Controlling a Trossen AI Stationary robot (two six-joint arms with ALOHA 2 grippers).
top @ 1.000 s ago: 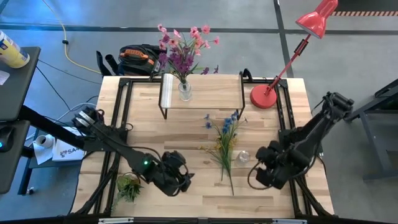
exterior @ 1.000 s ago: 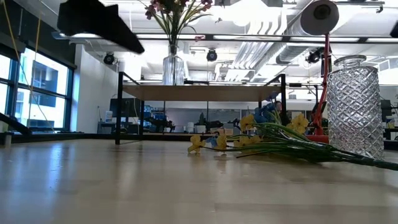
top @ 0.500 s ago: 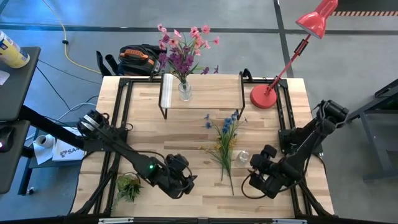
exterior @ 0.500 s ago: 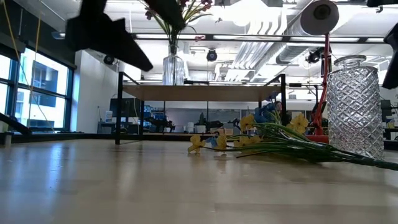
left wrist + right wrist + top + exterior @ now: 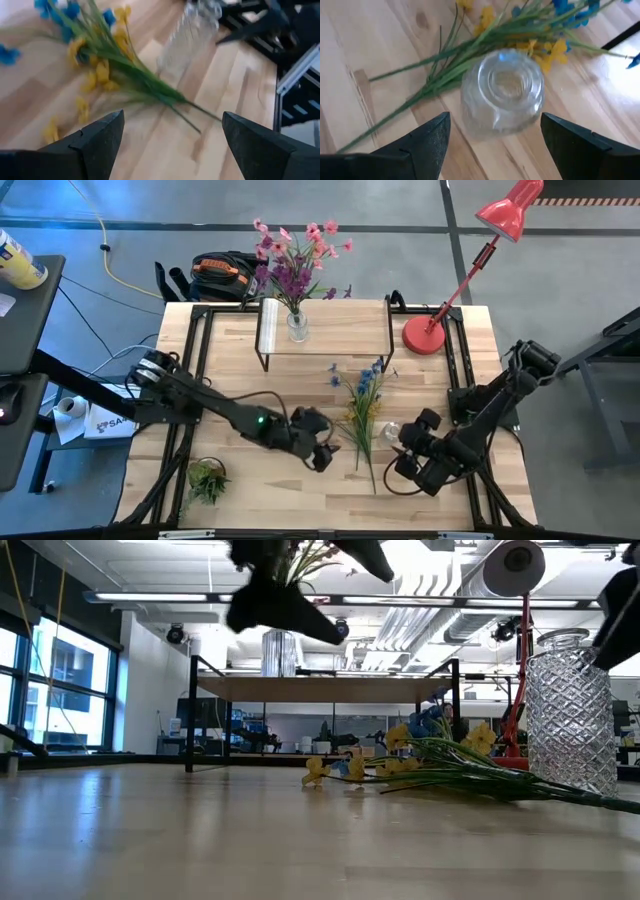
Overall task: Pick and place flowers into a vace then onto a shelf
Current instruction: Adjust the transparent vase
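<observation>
the table (image 5: 300, 390) was pale wood with a smooth, faintly shiny finish and visible plank grain. the shelf (image 5: 340, 328) had a light wooden top on thin black metal legs. the vase (image 5: 570, 710) was clear cut glass with a diamond pattern. the lamp (image 5: 470, 260) looked glossy red. the flowers (image 5: 100, 55) had matt green stems. both grippers' fingers (image 5: 420, 145) were matt black.

Glass vase (image 5: 391, 432) beside blue-yellow flowers (image 5: 361, 415)

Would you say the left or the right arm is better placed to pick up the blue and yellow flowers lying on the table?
Probably the left. The left gripper, open, hovers beside the blue and yellow flowers and faces their stems, while the open right gripper is lined up over the empty glass vase.
</observation>
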